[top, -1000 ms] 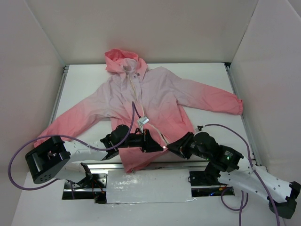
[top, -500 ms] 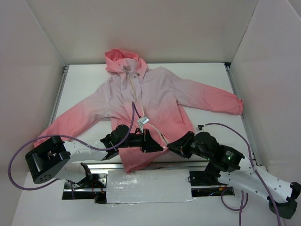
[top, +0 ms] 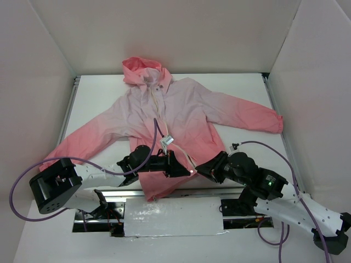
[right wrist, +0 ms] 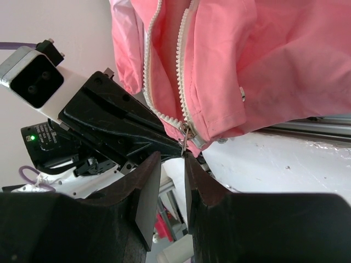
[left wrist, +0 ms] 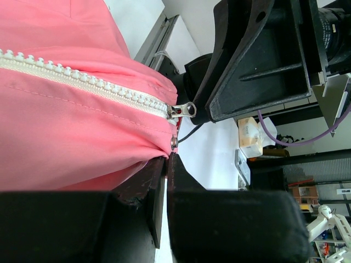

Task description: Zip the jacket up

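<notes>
Two left fingers (left wrist: 230,219) pinch jacket (left wrist: 66,131); right fingers (right wrist: 137,192) ajar.

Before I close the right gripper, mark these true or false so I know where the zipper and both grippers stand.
1. The zipper slider sits at the hem of the jacket. True.
2. The jacket is zipped up to the collar. False: the two rows of teeth run apart above the slider.
3. The left gripper is clamped on coral fabric just beside the slider. True.
4. The right gripper is shut on a sleeve. False: its jaws stand slightly apart, right at the slider's pull tab.
5. The hood lies at the far end, away from the arm bases. True.
</notes>
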You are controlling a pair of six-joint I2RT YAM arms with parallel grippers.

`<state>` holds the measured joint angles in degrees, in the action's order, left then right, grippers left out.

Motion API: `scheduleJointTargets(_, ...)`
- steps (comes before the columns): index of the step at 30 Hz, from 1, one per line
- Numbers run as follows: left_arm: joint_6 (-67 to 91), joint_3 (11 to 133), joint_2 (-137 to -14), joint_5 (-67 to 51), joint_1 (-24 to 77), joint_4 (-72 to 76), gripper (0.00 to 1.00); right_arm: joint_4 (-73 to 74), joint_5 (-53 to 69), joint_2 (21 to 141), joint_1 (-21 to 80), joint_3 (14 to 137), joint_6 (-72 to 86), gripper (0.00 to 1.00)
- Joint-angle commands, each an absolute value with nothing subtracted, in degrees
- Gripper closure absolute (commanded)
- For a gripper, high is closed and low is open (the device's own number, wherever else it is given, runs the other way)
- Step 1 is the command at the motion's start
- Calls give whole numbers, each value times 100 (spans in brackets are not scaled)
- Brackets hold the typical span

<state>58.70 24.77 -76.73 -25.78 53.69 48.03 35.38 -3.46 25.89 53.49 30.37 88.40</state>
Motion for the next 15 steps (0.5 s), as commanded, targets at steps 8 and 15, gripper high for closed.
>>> scheduleJointTargets(8,5818,2646,-7576,-2672,5361,5229,100,3489,-448,2602,5396,2953,8833,69)
scheduleJointTargets(15,5827,2637,-7550,-2672,5361,5229,100,3419,-501,2610,5396,2865,8842,71)
